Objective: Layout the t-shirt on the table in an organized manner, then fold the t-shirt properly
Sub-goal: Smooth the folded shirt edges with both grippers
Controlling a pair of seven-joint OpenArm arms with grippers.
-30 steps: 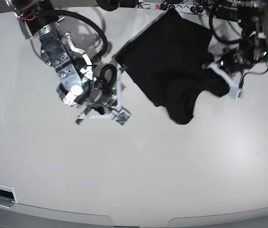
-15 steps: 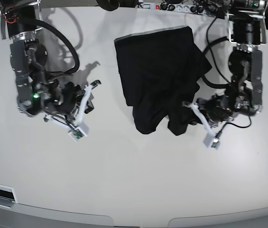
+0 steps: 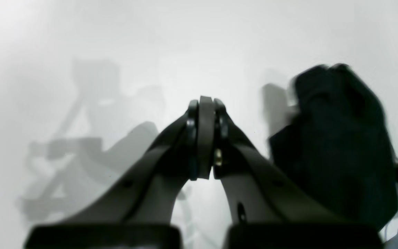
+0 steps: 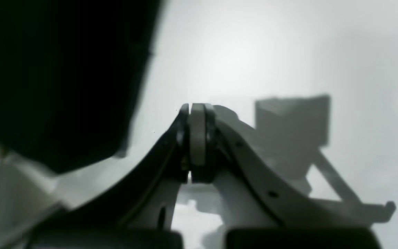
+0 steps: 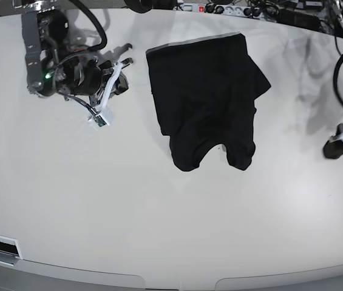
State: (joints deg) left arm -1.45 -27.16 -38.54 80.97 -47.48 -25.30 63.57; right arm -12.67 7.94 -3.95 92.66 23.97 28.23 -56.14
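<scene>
Both grippers are closed tight and hold nothing. The right gripper (image 5: 105, 97) hangs over the far left of the table (image 5: 159, 242). The left gripper (image 3: 204, 138) is out at the right edge, well apart from the cloth. The t-shirt (image 5: 206, 97) lies alone on the far middle of the table, bunched and lumpy at its near end. I think it is only partly spread. Smoothing it flat and all the folding are left to do.
</scene>
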